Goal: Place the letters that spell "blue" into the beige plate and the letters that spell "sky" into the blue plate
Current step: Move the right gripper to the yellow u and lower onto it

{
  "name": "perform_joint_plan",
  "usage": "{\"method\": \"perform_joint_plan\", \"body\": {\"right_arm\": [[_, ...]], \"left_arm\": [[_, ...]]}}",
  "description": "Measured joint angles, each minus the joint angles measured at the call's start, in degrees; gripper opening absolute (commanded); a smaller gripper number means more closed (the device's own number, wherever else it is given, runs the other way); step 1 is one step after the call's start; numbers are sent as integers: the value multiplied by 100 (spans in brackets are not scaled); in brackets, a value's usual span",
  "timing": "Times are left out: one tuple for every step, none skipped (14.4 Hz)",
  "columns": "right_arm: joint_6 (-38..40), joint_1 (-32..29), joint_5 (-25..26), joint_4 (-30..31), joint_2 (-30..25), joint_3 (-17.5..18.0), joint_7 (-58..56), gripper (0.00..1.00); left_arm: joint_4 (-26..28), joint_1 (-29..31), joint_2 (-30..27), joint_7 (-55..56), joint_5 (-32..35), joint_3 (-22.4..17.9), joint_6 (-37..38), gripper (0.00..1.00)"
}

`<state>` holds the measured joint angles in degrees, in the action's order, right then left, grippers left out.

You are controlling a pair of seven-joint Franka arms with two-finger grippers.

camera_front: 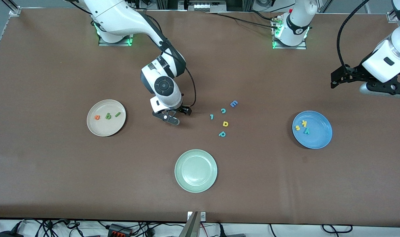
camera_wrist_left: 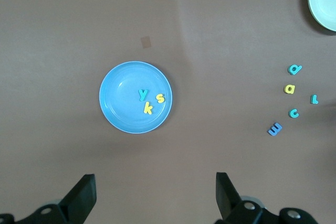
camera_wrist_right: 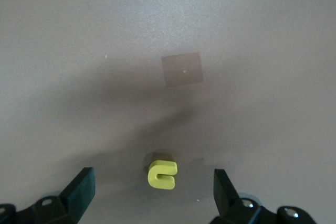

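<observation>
I count 3 sky letters point(camera_front: 302, 126) in the blue plate point(camera_front: 318, 140) and 3 in the beige plate point(camera_front: 104, 130). The yellow u point(camera_wrist_right: 162, 174) remains on the desk, under my wide-open right gripper point(camera_front: 175, 116); left gripper point(camera_wrist_left: 155, 195) waits, wide.

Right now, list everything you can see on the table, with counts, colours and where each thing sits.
beige plate: one, toward the right arm's end, holding orange e, green b, green l.
blue plate: one, toward the left arm's end, holding yellow s, yellow k, teal y.
green plate: one, pale, nearest the front camera.
loose letters: five between the plates: blue E, three teal, one yellow.
yellow u: one, on the table under the right claw.
right claw: open, low over the u.
left claw: open, waiting high over the blue plate's end.
</observation>
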<state>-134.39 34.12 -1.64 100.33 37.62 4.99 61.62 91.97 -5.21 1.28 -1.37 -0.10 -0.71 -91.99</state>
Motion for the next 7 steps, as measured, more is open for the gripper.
{"method": "perform_joint_plan", "body": {"right_arm": [[-204, 1, 0, 92, 6, -1, 153, 100], [-384, 12, 0, 194, 10, -1, 253, 100], [-488, 33, 0, 272, 11, 0, 319, 100], [-528, 55, 0, 322, 11, 0, 364, 100], [-535, 70, 0, 356, 11, 0, 389, 100], [-541, 77, 0, 387, 11, 0, 405, 100], [-541, 80, 0, 417, 11, 0, 429, 100]], "left_arm": [[-1, 6, 0, -7, 0, -15, 0, 100], [-1, 9, 0, -9, 0, -30, 0, 100], [-1, 9, 0, -9, 0, -42, 0, 100], [-1, 9, 0, -9, 0, -48, 0, 100], [-1, 9, 0, -9, 0, -51, 0, 100], [-1, 9, 0, -9, 0, -51, 0, 100], [-1, 9, 0, -9, 0, -52, 0, 100]]}}
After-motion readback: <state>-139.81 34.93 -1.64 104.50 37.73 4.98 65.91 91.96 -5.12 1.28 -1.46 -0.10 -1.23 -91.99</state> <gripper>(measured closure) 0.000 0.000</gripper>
